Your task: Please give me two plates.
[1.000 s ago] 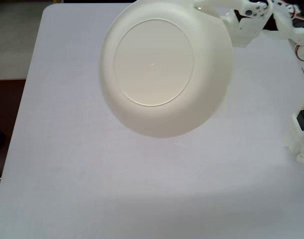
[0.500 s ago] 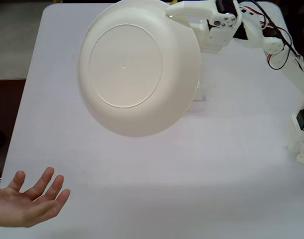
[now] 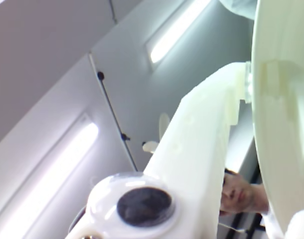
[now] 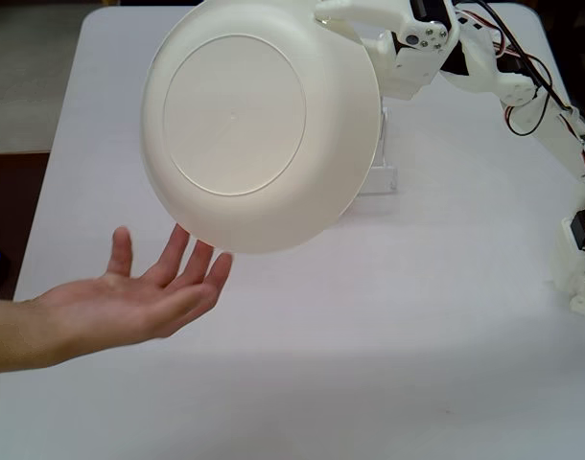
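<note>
The cream-white plate (image 4: pixel 262 125) filled the fixed view's upper centre, held aloft by its upper-right rim in the gripper (image 4: pixel 355 24), above an open hand (image 4: pixel 144 297) at lower left. Handover looked unfinished; no yellow plate showed.

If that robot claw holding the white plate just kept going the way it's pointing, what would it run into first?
Probably the person's open hand. In the fixed view the gripper reaches leftward holding the cream-white plate by its rim, and the plate's lower edge sits just above the fingertips. Depth is unclear, so they may not line up.
</note>
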Action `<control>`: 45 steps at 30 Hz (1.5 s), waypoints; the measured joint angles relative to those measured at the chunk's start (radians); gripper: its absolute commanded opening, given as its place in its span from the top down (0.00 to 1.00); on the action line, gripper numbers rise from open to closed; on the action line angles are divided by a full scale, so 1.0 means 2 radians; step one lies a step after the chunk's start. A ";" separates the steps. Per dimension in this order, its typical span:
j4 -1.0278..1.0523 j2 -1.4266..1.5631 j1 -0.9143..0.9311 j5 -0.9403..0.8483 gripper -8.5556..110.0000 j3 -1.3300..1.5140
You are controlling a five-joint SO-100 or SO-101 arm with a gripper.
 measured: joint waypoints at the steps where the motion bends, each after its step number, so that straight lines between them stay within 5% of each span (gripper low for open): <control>1: 0.000 0.000 0.000 0.000 0.93 0.000; 20: -0.005 0.000 0.007 -0.002 0.93 0.013; 25: 0.027 0.001 0.006 -0.028 0.55 0.013; 28: 0.074 0.001 0.007 -0.048 0.49 0.013; 45: 0.244 0.104 0.043 -0.056 0.51 0.080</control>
